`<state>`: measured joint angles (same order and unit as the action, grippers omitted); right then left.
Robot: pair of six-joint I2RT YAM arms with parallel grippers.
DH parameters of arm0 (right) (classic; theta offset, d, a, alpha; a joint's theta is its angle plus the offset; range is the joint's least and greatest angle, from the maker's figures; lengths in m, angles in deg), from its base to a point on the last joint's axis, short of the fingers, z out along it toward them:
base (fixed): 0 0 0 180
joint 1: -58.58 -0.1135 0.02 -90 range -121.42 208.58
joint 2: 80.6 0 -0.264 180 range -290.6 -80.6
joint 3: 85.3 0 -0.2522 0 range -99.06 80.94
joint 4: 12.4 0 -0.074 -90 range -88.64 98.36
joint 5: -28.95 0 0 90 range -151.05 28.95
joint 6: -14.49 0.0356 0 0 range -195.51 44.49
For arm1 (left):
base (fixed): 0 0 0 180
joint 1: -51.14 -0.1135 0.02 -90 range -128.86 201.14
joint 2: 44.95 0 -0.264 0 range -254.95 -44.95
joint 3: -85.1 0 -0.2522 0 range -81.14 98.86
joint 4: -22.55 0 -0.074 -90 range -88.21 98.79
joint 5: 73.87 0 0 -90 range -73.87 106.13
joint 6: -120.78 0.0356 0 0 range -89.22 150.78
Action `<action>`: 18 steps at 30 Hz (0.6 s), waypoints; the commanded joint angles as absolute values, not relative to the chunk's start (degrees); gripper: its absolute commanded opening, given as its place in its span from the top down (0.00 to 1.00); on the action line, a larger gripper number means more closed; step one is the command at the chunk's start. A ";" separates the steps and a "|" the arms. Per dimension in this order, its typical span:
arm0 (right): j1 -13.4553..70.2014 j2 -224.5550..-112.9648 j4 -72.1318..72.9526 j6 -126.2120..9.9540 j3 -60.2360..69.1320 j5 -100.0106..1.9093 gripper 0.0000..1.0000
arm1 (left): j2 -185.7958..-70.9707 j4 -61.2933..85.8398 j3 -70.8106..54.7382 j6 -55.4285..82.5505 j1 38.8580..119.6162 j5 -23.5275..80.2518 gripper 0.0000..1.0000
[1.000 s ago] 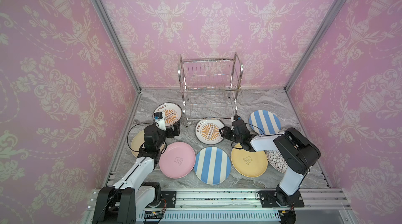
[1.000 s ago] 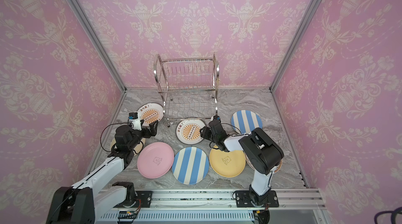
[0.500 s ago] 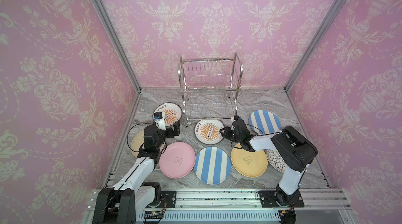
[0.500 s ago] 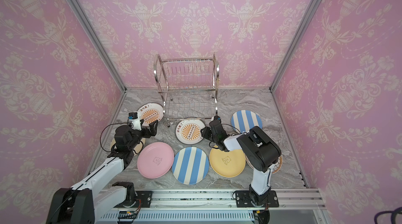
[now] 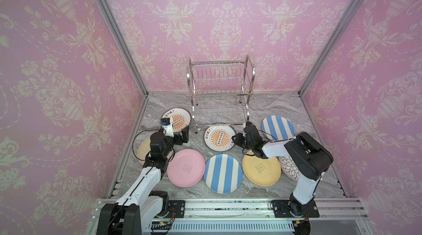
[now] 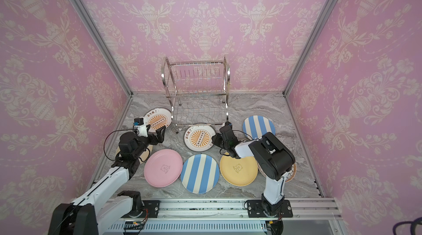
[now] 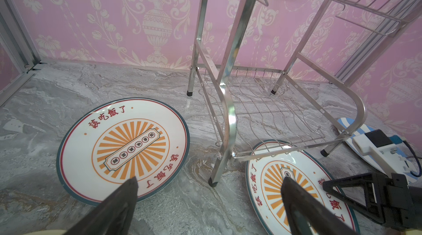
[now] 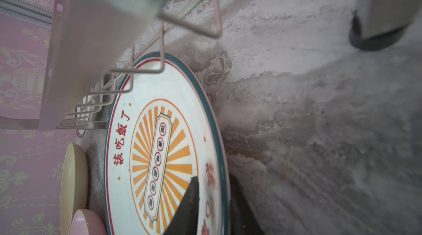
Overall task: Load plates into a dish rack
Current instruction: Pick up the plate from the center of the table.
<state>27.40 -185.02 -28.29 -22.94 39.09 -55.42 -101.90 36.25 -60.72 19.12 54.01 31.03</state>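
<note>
Fingers [image 8: 190, 199] of the right gripper [image 5: 234, 141] straddle the middle sunburst plate [image 5: 217, 140]; whether they clamp, I cannot tell. Left gripper [image 7: 209, 180] is wide, empty.

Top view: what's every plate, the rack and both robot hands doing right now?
dish rack, upright, empty.
right gripper, closing around rim of middle sunburst plate.
middle sunburst plate, flat, rim not yet gripped.
left gripper, open, empty.
far sunburst plate, flat, free.
pink plate, flat, free.
yellow plate, flat, free.
cream plate, flat, half hidden.
near striped plate, flat, free.
far striped plate, flat, free.
black-petal plate, flat, half hidden.
</note>
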 commanded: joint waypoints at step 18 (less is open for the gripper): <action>27.54 -183.42 -23.39 -21.67 39.84 -55.33 0.97 | -102.14 31.20 -55.97 18.73 54.48 34.19 0.01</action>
